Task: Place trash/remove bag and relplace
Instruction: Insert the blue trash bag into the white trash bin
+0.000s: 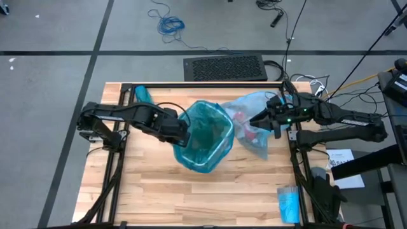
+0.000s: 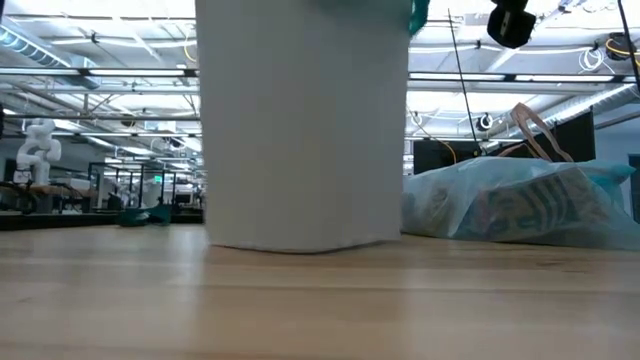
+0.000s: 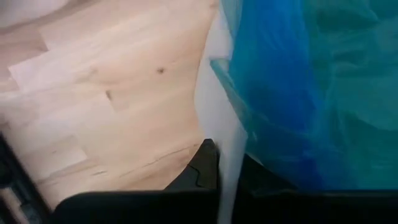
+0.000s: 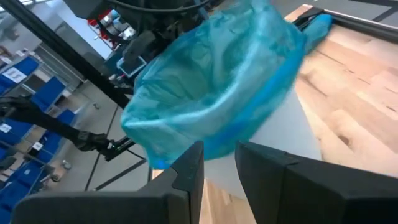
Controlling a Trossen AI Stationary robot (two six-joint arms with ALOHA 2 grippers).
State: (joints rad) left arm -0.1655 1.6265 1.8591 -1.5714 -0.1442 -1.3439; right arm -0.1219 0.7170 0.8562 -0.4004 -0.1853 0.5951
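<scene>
pale butcher-block wood makes up the table (image 1: 159, 197), and near its middle stands a white bin (image 2: 300, 130) lined with a teal-green bag (image 1: 205, 135) whose rim is folded over the bin's top edge. the left gripper (image 1: 183, 135) sits at the bin's left rim, and the left wrist view shows its dark fingers (image 3: 202, 171) together, pinching the bin's white wall and the liner edge between them. just to the right of the bin lies the pale sky-blue bag (image 1: 254, 124), a crinkly see-through liner slumped on the table surface, touching or nearly touching the bin; red and pale shapes of the trash (image 1: 245, 127) show through its plastic, though single pieces cannot be told apart. in the low view this filled bag (image 2: 520, 205) rests flat on the wood beside the bin's base. the right gripper (image 1: 259, 118) is over the sky-blue bag, pointing toward the bin; in the right wrist view its fingers (image 4: 189, 165) stand a little apart with a narrow gap, and whether anything is clamped between them cannot be told. a small folded blue packet (image 1: 288, 203) lies at the table's near right corner, well apart from the bin, and another blue roll (image 1: 141, 93) lies at the far left edge. a black mesh-topped panel lies on the floor beyond the table.
</scene>
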